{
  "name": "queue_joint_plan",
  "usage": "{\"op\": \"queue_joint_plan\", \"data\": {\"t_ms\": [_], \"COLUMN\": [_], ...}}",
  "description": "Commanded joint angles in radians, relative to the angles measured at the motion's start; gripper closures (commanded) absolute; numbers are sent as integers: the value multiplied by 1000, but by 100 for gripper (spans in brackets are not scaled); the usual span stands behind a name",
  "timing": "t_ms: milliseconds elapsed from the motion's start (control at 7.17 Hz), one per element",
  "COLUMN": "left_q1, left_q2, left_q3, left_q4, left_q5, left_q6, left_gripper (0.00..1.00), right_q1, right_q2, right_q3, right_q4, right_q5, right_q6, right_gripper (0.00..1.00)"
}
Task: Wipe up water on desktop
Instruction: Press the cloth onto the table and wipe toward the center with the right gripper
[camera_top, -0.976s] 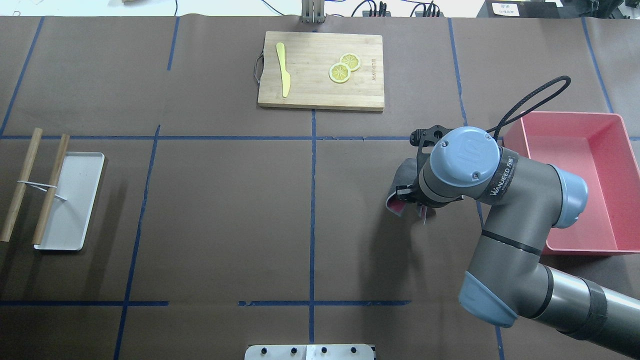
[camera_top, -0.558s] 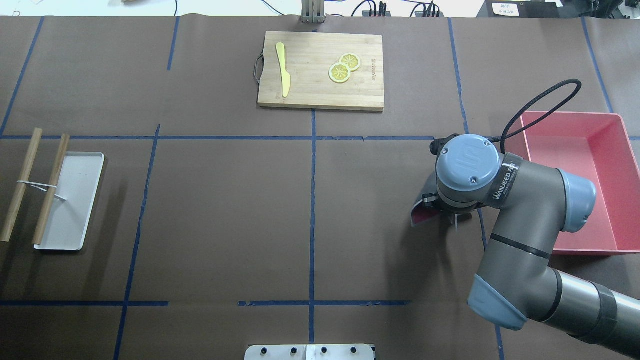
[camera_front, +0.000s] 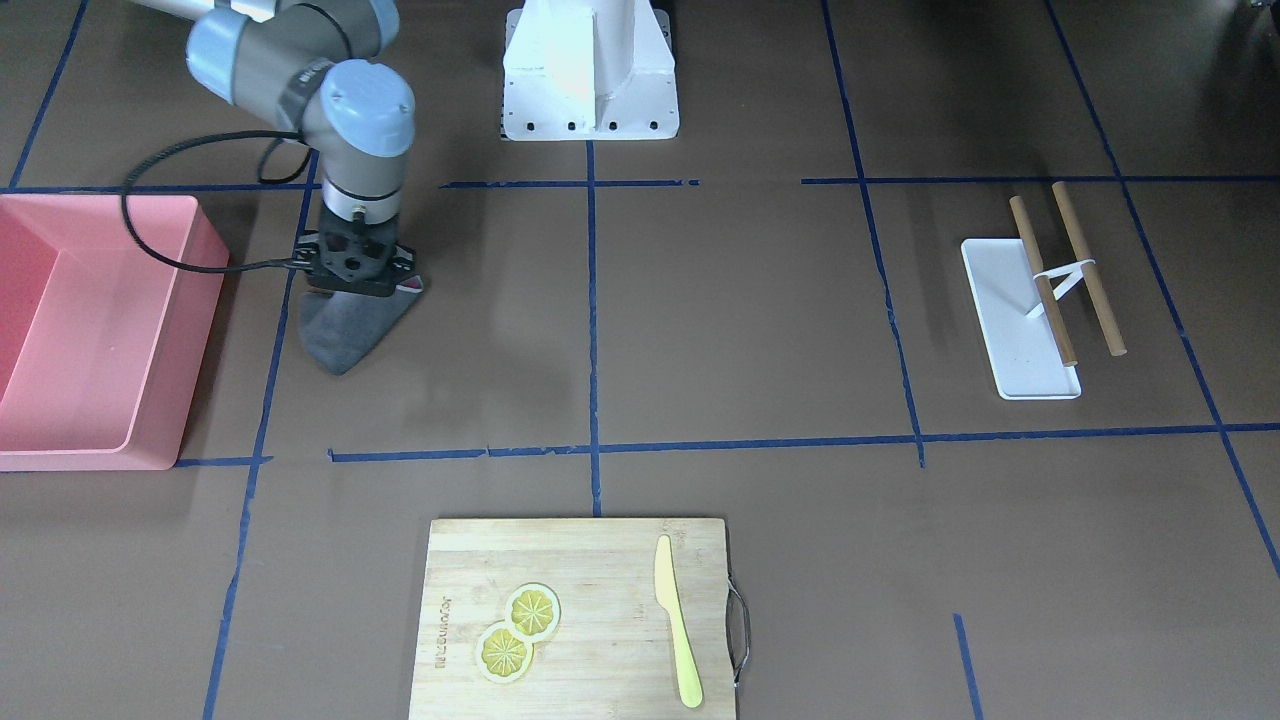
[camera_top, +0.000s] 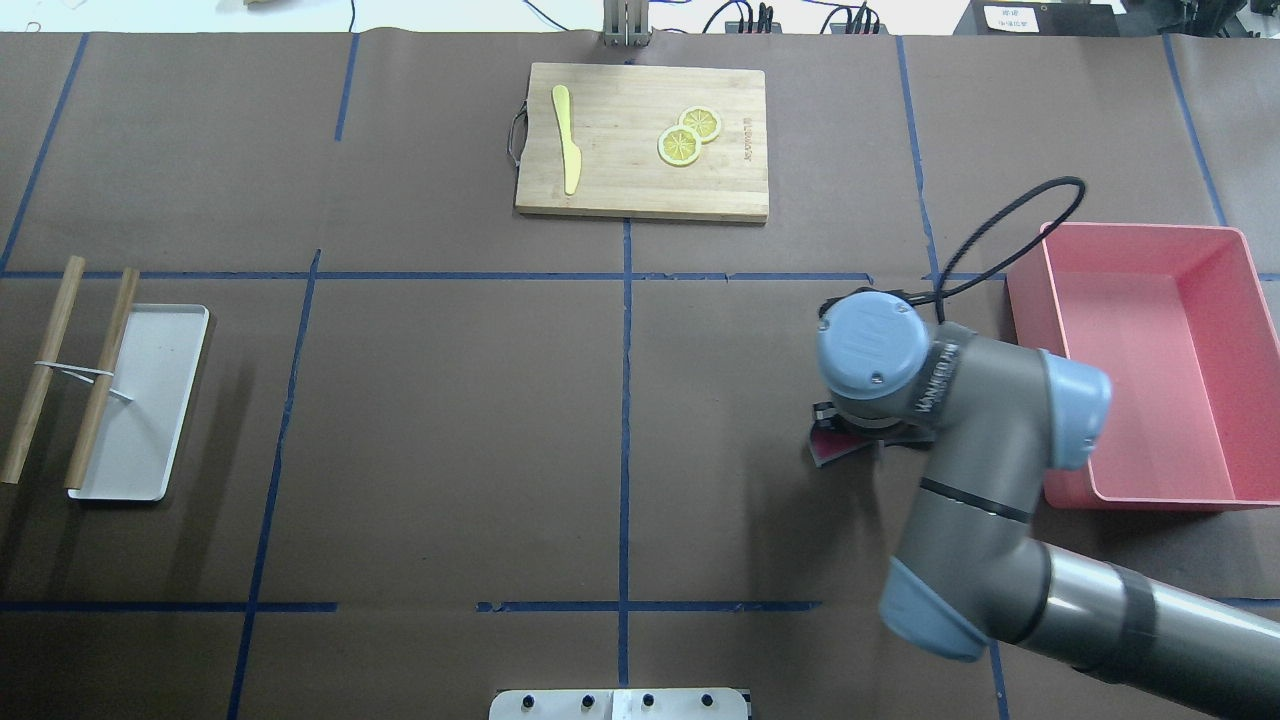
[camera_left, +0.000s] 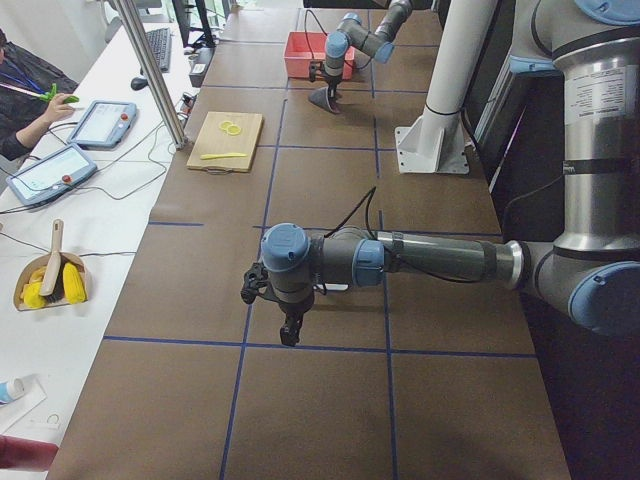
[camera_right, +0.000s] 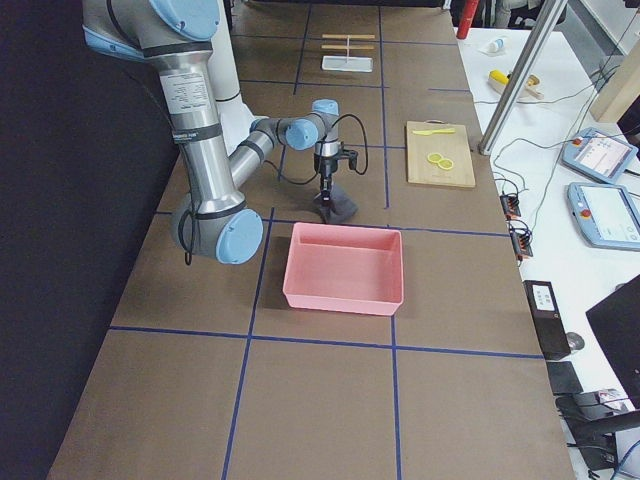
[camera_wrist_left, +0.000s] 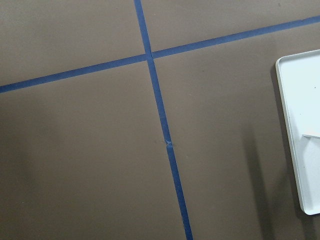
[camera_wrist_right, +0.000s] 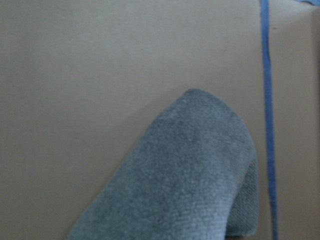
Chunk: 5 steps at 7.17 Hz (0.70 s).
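The desktop is brown with a blue tape grid. My right gripper points down at it, left of the pink bin, and is shut on a grey cloth with a pink underside. The cloth drapes down onto the surface. In the overhead view only a pink corner of the cloth shows under the wrist. The right wrist view shows the cloth in its lower middle. I make out no water. My left gripper shows only in the exterior left view, low over the desktop; I cannot tell whether it is open or shut.
A pink bin stands right of the cloth. A bamboo cutting board with a yellow knife and two lemon slices lies at the far centre. A white tray with two tied sticks sits at the far left, its edge in the left wrist view.
My right wrist swung right, then back left and toward the robot's side, dragging the cloth over the desktop. More of the cloth is now hidden under the wrist.
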<state>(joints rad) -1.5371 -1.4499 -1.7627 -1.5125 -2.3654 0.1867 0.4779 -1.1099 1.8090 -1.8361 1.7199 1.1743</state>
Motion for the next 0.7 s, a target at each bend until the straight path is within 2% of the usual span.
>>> {"op": "queue_joint_plan", "data": {"t_ms": [0, 139, 279, 418, 558], "left_q1": [0, 0, 0, 0, 0], "left_q2": [0, 0, 0, 0, 0], "left_q3": [2, 3, 3, 3, 5], "left_q4": [0, 0, 0, 0, 0], "left_q5": [0, 0, 0, 0, 0], "left_q6": [0, 0, 2, 2, 2], "left_gripper": [0, 0, 0, 0, 0], "right_q1": [-40, -70, -93, -103, -104], "right_q2": [148, 261, 338, 376, 369], "right_q3": [-112, -220, -277, -286, -277], "right_q4": [99, 142, 156, 156, 153], "right_q5": [6, 6, 6, 6, 7], "right_q6": [156, 232, 296, 320, 317], "right_gripper": [100, 100, 100, 100, 100]}}
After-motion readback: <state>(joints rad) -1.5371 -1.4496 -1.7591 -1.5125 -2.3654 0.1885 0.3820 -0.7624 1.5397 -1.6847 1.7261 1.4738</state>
